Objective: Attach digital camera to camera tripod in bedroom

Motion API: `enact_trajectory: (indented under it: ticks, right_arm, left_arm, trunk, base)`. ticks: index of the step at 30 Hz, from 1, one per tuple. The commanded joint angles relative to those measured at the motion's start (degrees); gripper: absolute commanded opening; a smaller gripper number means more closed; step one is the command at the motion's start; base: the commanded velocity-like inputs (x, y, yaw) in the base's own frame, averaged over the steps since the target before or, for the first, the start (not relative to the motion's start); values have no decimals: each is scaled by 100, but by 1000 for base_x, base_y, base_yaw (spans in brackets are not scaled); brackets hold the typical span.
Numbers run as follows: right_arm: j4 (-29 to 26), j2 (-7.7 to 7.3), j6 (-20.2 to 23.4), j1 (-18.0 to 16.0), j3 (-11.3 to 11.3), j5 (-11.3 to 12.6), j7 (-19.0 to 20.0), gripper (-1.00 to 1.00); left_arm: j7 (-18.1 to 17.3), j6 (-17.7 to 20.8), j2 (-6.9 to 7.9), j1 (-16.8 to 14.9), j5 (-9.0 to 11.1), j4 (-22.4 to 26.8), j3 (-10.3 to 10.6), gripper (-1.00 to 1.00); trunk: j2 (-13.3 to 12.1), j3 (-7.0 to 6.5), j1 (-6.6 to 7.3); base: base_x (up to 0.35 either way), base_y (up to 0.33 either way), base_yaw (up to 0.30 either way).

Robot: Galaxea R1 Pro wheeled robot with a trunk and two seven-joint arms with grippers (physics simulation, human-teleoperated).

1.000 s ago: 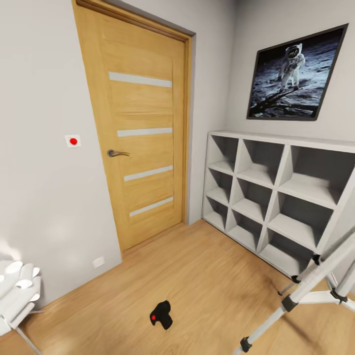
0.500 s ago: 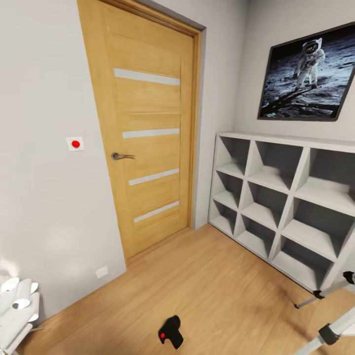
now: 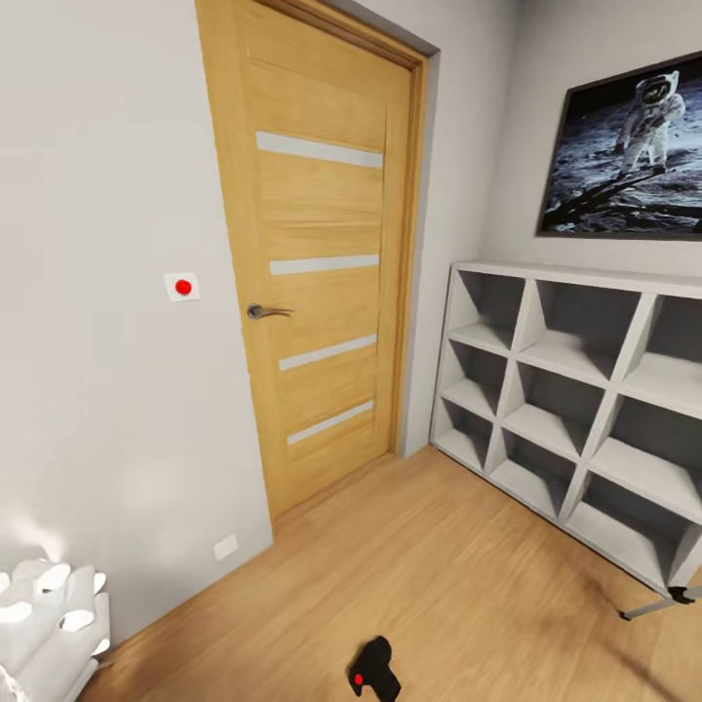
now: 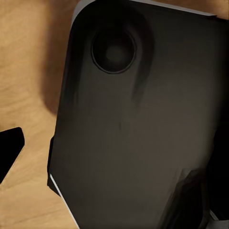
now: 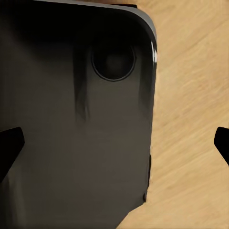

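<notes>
Small black digital camera with a red button [image 3: 373,675] lies on the light wood plank floor [image 3: 458,575], near the oak door [image 3: 317,253]. One silver tripod leg tip [image 3: 658,604] pokes in beside the white cube shelf [image 3: 575,390]. Both grippers: can't tell how wide.

Open plank floor [image 3: 439,556] fills the frame's lower middle; my way is hemmed by the door [image 3: 312,253] upper left, shelving [image 3: 575,390] at right.
</notes>
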State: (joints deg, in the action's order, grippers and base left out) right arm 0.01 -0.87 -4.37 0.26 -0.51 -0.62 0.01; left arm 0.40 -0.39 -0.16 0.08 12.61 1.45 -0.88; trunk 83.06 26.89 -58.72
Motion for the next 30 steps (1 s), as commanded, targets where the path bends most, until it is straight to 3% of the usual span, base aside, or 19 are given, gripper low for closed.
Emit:
enact_trajectory:
  ticks: [1,17,30]
  right_arm:
    - [0,-1,-20,0,-5,-7,2,100]
    - [-1,-2,-20,0,-18,-25,8,100]
    - [-1,1,-20,0,-19,-26,8,100]
  left_arm:
    - [4,-4,-2,1,34,5,-6,100]
    - [4,-4,-2,1,31,5,0,100]
    - [4,-5,-10,1,31,5,0,100]
  trunk:
    - [2,4,-1]
    - [2,4,-1]
    - [2,4,-1]
  base:
    - [81,336,-60]
    - [70,331,-211]
    - [5,47,-249]
